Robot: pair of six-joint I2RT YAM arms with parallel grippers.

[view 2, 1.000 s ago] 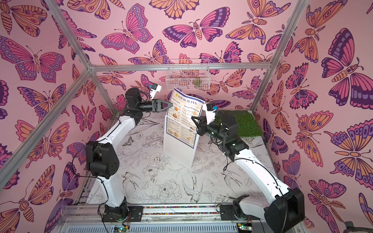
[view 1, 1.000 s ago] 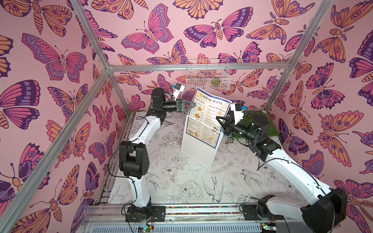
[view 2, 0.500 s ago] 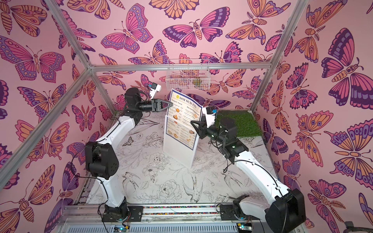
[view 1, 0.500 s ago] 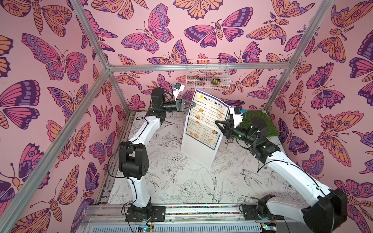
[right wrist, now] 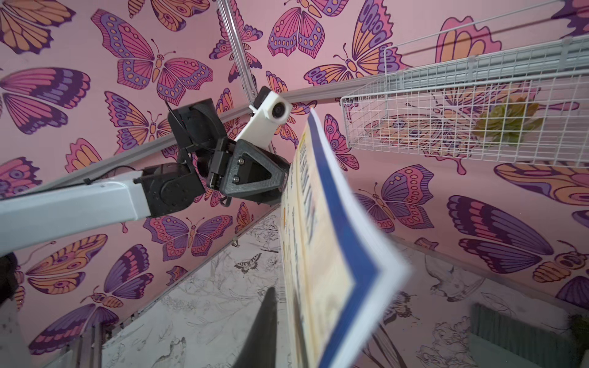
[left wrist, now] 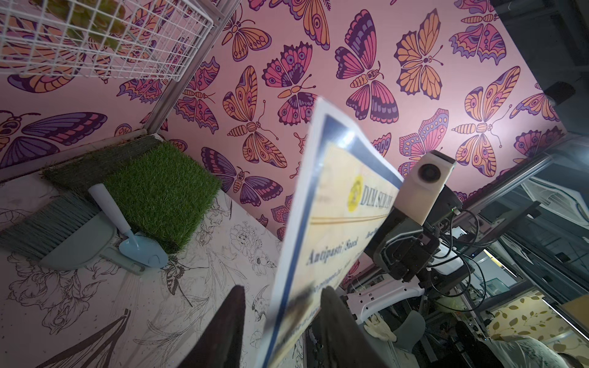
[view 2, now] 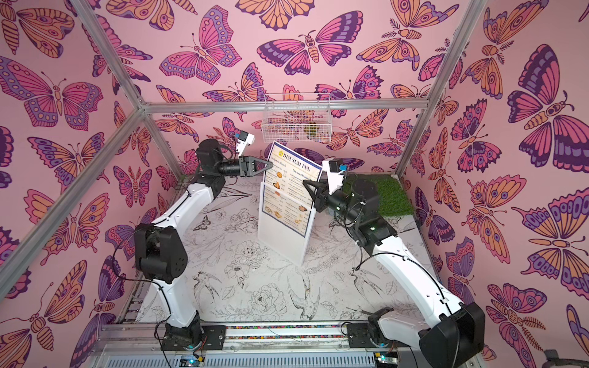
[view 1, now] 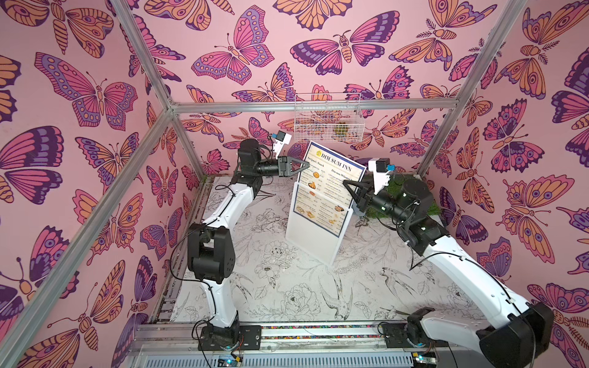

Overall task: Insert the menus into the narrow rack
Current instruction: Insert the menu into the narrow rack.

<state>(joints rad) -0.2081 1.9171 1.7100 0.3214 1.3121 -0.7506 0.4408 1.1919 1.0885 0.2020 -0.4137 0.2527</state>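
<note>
1. Menu (view 1: 328, 188) (view 2: 288, 191), rack and both arms all sit over the flower-printed table (view 1: 287, 286) (view 2: 255, 280), the biggest thing in both top views. A grass mat (view 2: 389, 197) fills its far right corner.
2. The rack (view 1: 314, 245) (view 2: 280, 245), a flat white slab, stands on end near the middle of the table, its broad face turned to the near edge.
3. The menu is partly down in the rack.
   - Its lower half shows behind the rack's front, and the bottom border stops short of the rack's foot, with bare white below it.
   - Its upper half, with the "DIM SUM INN" heading, stands above the rack's top edge.
4. The left gripper (view 1: 307, 164) (view 2: 271, 164) (left wrist: 283, 287) reaches in level from the table's left side and meets the menu's left edge just under the heading.
   - In the left wrist view the sheet (left wrist: 331, 223) runs between its two dark fingers.
   - The jaws are partly apart, with a clear gap between one finger and the sheet, so they straddle the edge rather than clamp it.
5. The right gripper (view 1: 347, 188) (view 2: 305, 183) comes from the right side to the menu's right edge, about where the sheet meets the rack's top.
   - The right wrist view shows one finger (right wrist: 264, 325) just beside the printed face (right wrist: 322, 255).
   - The other finger is hidden behind the sheet, so I cannot tell whether this gripper is pinching the menu.
</note>
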